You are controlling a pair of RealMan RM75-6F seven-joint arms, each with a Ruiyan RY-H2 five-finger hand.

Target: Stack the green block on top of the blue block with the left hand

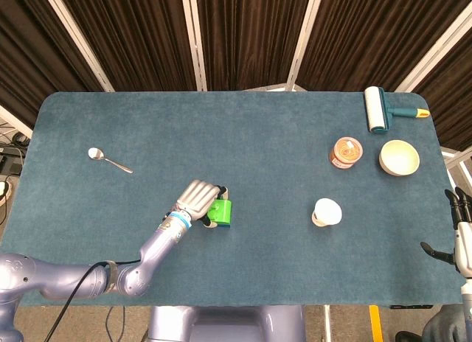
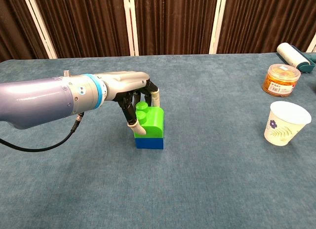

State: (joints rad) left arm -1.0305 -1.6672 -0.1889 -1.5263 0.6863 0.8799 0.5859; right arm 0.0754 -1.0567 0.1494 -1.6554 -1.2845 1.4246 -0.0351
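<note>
Plastic, hard and light by the look of it, the green block [image 2: 150,121] should handle stiffly, with smooth sides that could slip, so opposite side faces are the place to pinch. It sits squarely on the blue block [image 2: 149,142], mid-table. The left hand [image 2: 132,93] arches over it from the left, fingers [image 2: 132,121] closed on its sides.

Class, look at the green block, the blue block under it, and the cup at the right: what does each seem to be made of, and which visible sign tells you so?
Green block: probably moulded plastic, glossy, with round studs on top.
Blue block: likely the same hard plastic, with a smooth face and crisp edges.
Cup: looks like paper, matte white with a printed leaf pattern and a thin rim, though thin plastic is possible.
</note>
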